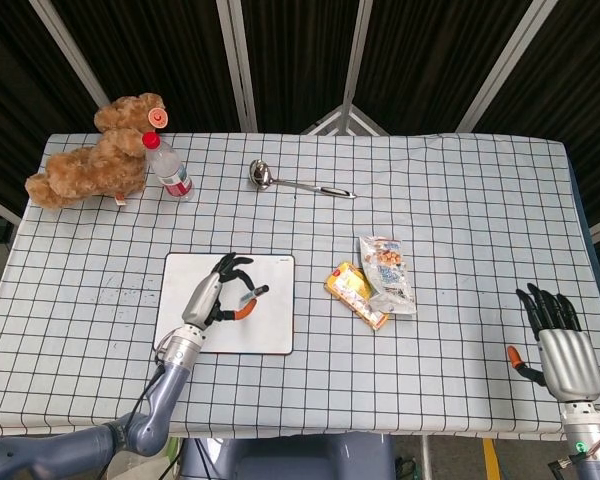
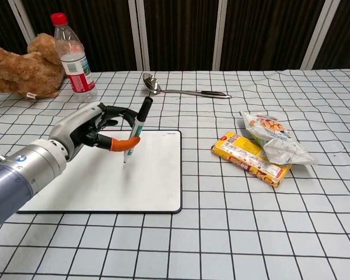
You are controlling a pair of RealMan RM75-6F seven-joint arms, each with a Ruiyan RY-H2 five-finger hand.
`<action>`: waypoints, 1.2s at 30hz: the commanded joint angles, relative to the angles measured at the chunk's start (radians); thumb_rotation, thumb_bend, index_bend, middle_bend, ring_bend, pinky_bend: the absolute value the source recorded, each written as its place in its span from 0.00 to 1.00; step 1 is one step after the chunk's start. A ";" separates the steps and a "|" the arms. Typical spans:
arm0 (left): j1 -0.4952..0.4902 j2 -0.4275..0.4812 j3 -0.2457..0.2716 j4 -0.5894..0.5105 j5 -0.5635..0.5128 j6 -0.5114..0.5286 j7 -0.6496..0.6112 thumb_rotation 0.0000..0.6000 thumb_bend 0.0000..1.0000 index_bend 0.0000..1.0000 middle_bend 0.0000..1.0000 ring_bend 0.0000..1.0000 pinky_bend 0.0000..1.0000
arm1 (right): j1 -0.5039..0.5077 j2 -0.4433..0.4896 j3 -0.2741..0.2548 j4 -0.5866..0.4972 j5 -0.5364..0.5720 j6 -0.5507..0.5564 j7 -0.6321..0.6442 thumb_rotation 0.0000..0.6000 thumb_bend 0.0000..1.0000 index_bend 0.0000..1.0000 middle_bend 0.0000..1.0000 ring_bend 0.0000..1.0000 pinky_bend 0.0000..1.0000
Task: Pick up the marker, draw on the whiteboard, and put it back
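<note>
The left hand point(image 2: 96, 129) grips the marker point(image 2: 137, 128) between its orange-tipped thumb and curled fingers, holding it nearly upright with the cap leaning far and right and the tip down over the middle of the whiteboard point(image 2: 157, 181); whether the tip touches the surface is not clear. The right hand point(image 1: 558, 340) rests near the table's point(image 1: 460, 200) near right corner, well apart from the board, holding nothing, its fingers straight and slightly spread.
</note>
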 commanded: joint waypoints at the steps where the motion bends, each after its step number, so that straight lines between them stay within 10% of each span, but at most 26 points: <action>1: -0.006 -0.005 0.002 0.016 0.000 -0.011 -0.006 1.00 0.52 0.71 0.18 0.02 0.05 | 0.000 0.000 -0.001 0.001 -0.002 0.000 -0.002 1.00 0.35 0.00 0.00 0.00 0.00; 23: -0.033 0.092 -0.023 0.186 0.068 0.003 -0.080 1.00 0.52 0.71 0.18 0.02 0.05 | -0.002 -0.007 -0.005 -0.002 -0.012 0.008 -0.018 1.00 0.35 0.00 0.00 0.00 0.00; 36: 0.019 0.181 -0.021 -0.002 0.045 0.047 -0.103 1.00 0.52 0.71 0.18 0.02 0.05 | -0.002 -0.007 -0.005 -0.004 -0.013 0.008 -0.016 1.00 0.35 0.00 0.00 0.00 0.00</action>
